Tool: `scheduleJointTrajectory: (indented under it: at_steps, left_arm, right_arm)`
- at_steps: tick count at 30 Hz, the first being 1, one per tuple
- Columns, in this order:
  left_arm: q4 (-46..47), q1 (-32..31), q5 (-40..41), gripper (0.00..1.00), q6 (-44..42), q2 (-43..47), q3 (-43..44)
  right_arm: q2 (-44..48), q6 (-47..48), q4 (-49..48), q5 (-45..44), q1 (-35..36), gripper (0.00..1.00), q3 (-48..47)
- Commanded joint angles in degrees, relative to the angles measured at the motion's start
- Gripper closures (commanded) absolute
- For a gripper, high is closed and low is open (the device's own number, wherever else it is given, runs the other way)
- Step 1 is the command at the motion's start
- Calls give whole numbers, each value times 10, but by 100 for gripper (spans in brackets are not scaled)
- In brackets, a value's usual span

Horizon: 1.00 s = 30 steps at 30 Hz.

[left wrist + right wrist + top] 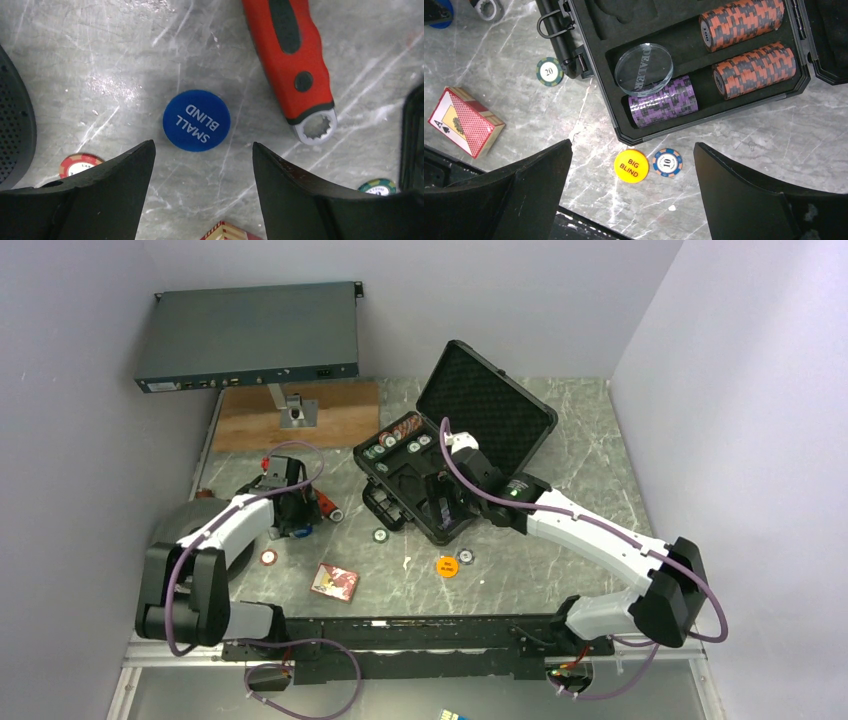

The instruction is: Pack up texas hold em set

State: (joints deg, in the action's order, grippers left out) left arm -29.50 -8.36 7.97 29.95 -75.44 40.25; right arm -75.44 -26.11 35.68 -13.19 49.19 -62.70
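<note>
The black case (405, 502) lies open mid-table, its lid (490, 405) raised. In the right wrist view its foam tray (624, 135) holds orange-black chip rows (744, 20), a purple row (664, 102) and a clear dealer disc (644, 69). My right gripper (633, 145) is open and empty over the case's near edge, above the orange BIG BLIND disc (631, 166) and a blue 10 chip (667, 163). My left gripper (202, 150) is open and empty just short of the blue SMALL BLIND disc (196, 120). The red card deck (335, 582) lies on the table.
A red-handled wrench (290, 60) lies right of the blue disc. Loose chips lie around: a red one and a green 20 chip (549, 71). A dark perforated round object (15, 125) is at left. A grey rack box (250, 338) and wooden board (300, 415) sit at the back.
</note>
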Motion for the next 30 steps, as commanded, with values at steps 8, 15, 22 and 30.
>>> scheduleJointTrajectory:
  at_steps: [8, 15, 22, 30]
  left_arm:
    - [42, 38, -17, 24, 14, -54, 7]
    - [30, 39, -12, 24, -4, -86, 27]
    - [9, 39, -25, 38, -23, -118, 55]
    - [-10, 38, -44, 39, -31, -155, 70]
  right_arm:
    - [0, 16, -30, 17, -5, 5, 0]
    - [-10, 17, -30, 22, -8, 5, -5]
    - [-12, 21, -35, 25, -13, 5, -1]
    - [-8, 31, -39, 32, -30, 6, 0]
